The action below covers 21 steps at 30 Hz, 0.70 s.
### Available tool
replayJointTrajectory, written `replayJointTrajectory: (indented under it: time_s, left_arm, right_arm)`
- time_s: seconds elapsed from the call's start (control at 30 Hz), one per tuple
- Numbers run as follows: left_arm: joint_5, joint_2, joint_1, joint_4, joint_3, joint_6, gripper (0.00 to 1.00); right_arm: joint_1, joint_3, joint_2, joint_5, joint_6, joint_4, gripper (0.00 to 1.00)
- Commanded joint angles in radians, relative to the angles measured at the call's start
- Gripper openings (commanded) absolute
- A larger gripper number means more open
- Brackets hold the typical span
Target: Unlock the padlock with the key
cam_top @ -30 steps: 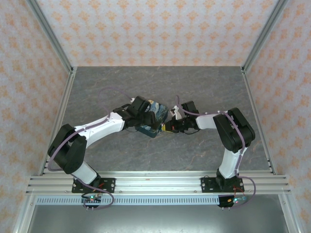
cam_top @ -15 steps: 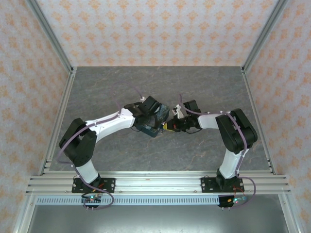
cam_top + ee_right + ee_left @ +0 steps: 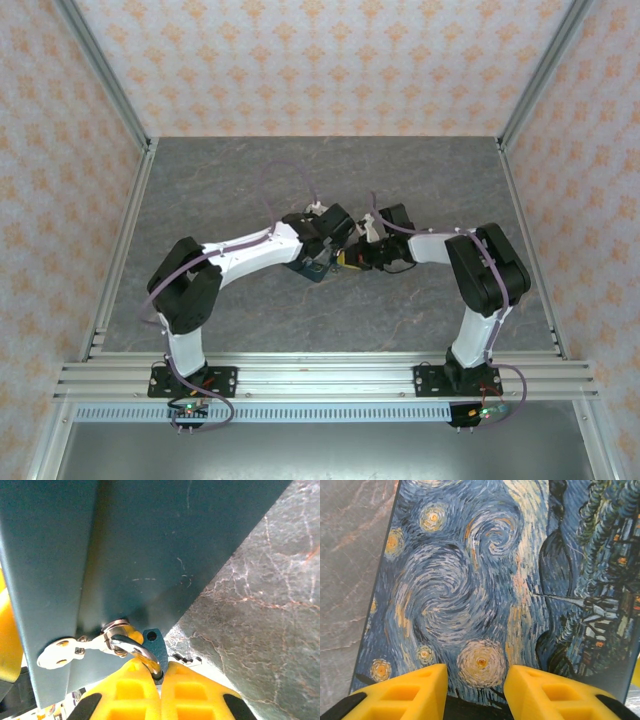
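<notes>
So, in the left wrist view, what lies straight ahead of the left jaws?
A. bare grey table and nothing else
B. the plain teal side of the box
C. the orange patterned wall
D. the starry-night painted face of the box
D: the left gripper, jaws apart, faces the box, whose swirled blue-and-yellow night-sky print is turned toward the camera. The grey table shows along the left edge.

Starry-print box (image 3: 470, 580) on grey table (image 3: 250, 180)
</notes>
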Motion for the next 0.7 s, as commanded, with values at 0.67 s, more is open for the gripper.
replayJointTrajectory:
  time_s: [0.67]
  left_arm:
    - [0.07, 0.236, -0.005, -0.113, -0.071, 0.051, 0.33]
  right_arm:
    - [-0.061, 0.001, -0.039, -0.069, 0.272, 0.253, 0.0]
